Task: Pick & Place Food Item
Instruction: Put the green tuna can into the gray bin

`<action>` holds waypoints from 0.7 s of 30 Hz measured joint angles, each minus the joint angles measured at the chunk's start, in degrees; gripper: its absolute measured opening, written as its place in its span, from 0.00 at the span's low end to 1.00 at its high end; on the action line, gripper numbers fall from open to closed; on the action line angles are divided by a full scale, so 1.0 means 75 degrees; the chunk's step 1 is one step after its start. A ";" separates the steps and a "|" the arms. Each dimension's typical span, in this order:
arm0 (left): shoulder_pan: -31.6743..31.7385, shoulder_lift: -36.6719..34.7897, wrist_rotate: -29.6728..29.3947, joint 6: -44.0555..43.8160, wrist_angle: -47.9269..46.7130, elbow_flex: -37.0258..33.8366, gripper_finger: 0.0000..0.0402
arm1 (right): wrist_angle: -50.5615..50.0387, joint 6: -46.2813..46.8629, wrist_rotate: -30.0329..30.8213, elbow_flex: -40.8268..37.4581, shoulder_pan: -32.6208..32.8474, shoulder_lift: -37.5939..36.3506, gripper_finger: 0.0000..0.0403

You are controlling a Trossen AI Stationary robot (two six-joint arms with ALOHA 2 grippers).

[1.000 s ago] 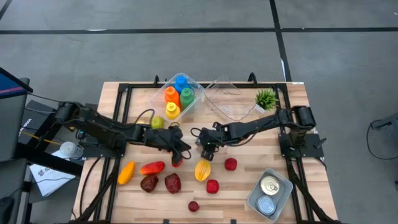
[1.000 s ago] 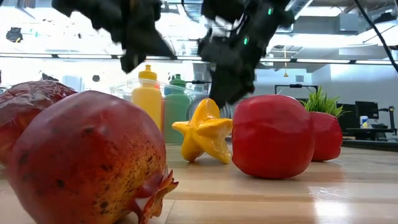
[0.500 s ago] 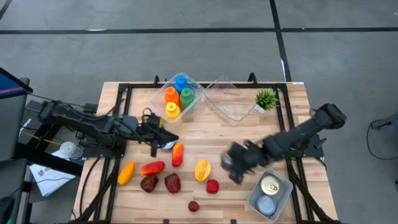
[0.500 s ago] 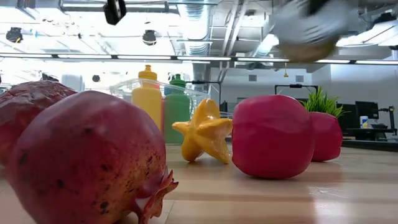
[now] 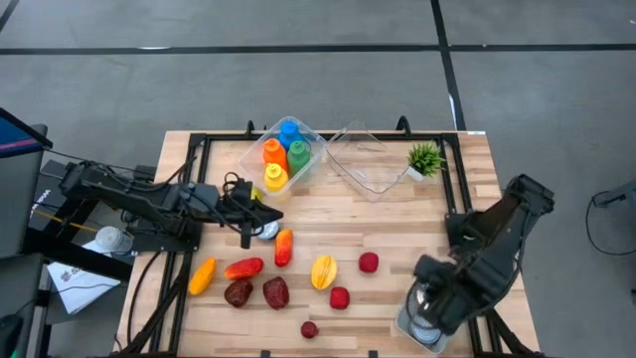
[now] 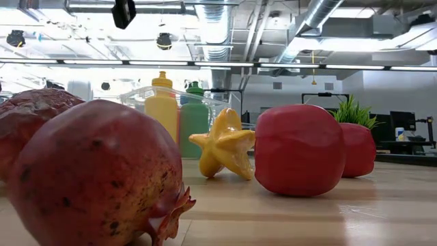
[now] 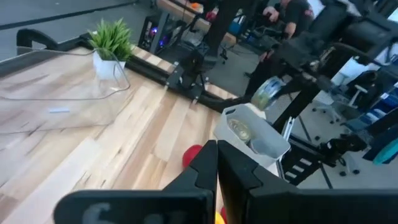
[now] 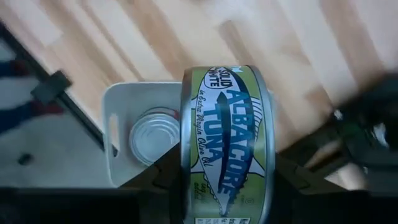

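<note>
So the right gripper (image 8: pixel 225 180) has a green-and-blue labelled tuna can (image 8: pixel 225 146) clamped on edge between its two dark fingers, and it's hanging right over the white plastic bin (image 8: pixel 121 134) at the near right corner of the table. In the right wrist view you can see another silver-topped can (image 8: pixel 155 134) already lying in that bin, off to the side of the one being carried. From overhead the right arm is folded down over the bin (image 5: pixel 452 298), so most of it is covered, but the position lines up.

My read: the pick is done and the carry is basically done too — what's left is lowering the can in next to the other one and letting go. It isn't in the bin yet as far as I can tell; the can is clearly above the rim.

The left gripper (image 5: pixel 260 215) is parked over on the left side of the table with its fingers pressed together, holding nothing that I can see, just beside the clear tub of coloured squeeze bottles (image 5: pixel 286 151).

Everything else is sitting loose on the wooden tabletop (image 5: pixel 397 214) — the yellow plastic starfruit (image 6: pixel 224 145), red toy apples (image 6: pixel 298 150), the dark red pomegranate (image 6: pixel 95 174), orange and red peppers (image 5: pixel 243 268). Whether those also need sorting, can't tell from here.
</note>
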 joint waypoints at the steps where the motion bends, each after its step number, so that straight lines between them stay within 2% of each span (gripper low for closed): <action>1: 0.0000 0.0002 -0.0002 -0.0001 -0.0044 0.0000 0.00 | 0.0084 -0.0295 0.0012 0.0031 0.0059 0.0147 0.33; 3: 0.0000 0.0038 -0.0018 0.0002 -0.0263 0.0003 0.00 | 0.0061 -0.0594 -0.0006 0.0006 0.0116 0.0487 0.33; 7: 0.0000 0.0041 -0.0069 -0.0001 -0.0512 0.0000 0.00 | 0.0056 -0.1096 -0.0561 0.0012 0.0170 0.1412 0.33; 13: 0.0000 0.0044 -0.0066 -0.0001 -0.0594 0.0000 0.00 | 0.0039 -0.1170 -0.0643 0.0002 0.0355 0.2566 0.33; 17: 0.0000 0.0044 -0.0066 -0.0011 -0.0592 0.0000 0.00 | 0.0035 -0.0896 -0.0812 0.0002 0.0346 0.2788 0.33; 21: 0.0000 0.0044 -0.0066 -0.0019 -0.0591 0.0000 0.00 | 0.0038 -0.0418 -0.0776 0.0005 0.0279 0.2499 0.33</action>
